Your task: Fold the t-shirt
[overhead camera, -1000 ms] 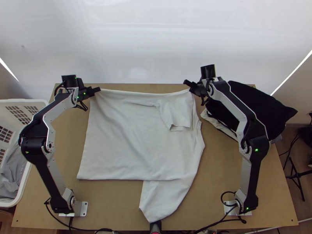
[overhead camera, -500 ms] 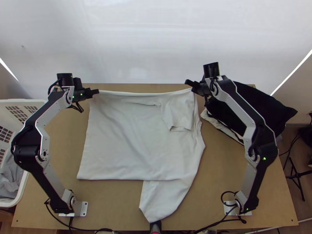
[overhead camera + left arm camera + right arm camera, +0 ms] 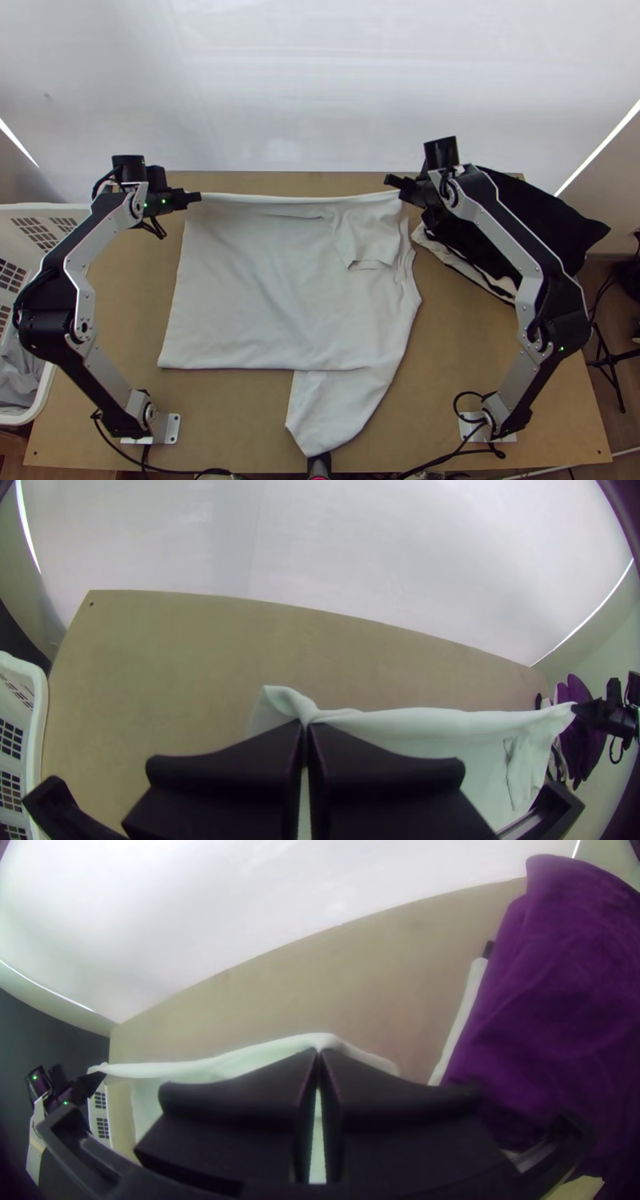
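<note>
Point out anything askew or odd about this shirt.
The t-shirt has an uneven outline: a flap juts past its straight near edge, reaching the near edge of the table, which looks untidy for a fold. No spill or damage stands out.

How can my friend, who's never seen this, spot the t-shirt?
Find the big wooden table. Across its middle lies the pale t-shirt, with the left gripper and the right gripper each pinching an end of its far edge. It's the one laid out wide, unlike the dark cloth heaped on the right or the grey cloth inside the white basket.
</note>
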You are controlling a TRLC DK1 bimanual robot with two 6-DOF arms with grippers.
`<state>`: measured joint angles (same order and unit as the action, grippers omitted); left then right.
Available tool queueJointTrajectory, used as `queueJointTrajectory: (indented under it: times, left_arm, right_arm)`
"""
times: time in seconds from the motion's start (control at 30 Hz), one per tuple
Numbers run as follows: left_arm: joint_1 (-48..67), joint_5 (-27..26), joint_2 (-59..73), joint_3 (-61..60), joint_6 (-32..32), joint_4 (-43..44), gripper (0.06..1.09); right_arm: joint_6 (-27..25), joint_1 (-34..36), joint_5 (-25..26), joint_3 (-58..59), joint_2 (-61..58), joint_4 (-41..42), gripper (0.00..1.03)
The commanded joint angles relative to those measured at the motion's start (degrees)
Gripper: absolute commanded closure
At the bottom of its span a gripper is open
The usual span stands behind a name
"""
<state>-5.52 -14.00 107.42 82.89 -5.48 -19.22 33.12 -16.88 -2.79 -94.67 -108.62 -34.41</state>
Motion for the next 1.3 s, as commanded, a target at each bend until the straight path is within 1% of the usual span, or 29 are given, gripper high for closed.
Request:
queueJointTrajectory:
  times: [0.0,0.37,0.7,0.8,0.87,0.93,0.97,1.1,1.27]
  left_arm:
    - [-0.02,-0.41,-1.86,-3.35,0.73,-0.38,1.05]
    - [-1.25,-1.21,-4.23,-7.83,2.93,-0.38,1.05]
    - [-1.34,-1.21,-6.25,-11.17,3.72,-0.46,1.05]
    - [-0.81,-1.21,-6.69,-12.58,3.54,-0.46,1.05]
    - [-0.11,-1.21,-6.87,-13.55,4.16,-2.13,1.05]
    - [1.04,-1.21,-6.78,-14.34,7.32,-6.62,1.05]
    - [1.56,-1.21,-6.96,-15.13,7.94,-7.67,1.05]
    - [2.44,-1.21,-8.10,-18.29,9.08,-8.55,1.05]
    - [2.27,-1.12,-8.28,-18.73,9.69,-8.64,1.05]
  right_arm:
    - [0.27,-1.22,0.06,4.85,1.74,-0.04,1.00]
    - [0.27,-2.10,0.68,9.68,2.01,-0.04,1.00]
    - [-0.17,-4.21,3.58,14.60,2.01,0.05,1.00]
    - [-0.17,-4.39,4.02,16.10,2.01,1.19,1.00]
    - [-0.25,-4.39,4.19,16.98,2.09,1.72,1.00]
    - [-0.25,-4.30,4.28,17.33,2.01,1.81,1.00]
    - [-0.25,-4.30,4.28,17.51,2.01,1.81,1.00]
    - [-0.60,-4.21,4.98,18.38,1.92,1.98,1.00]
    - [-1.40,-4.21,5.34,18.65,0.95,1.98,1.00]
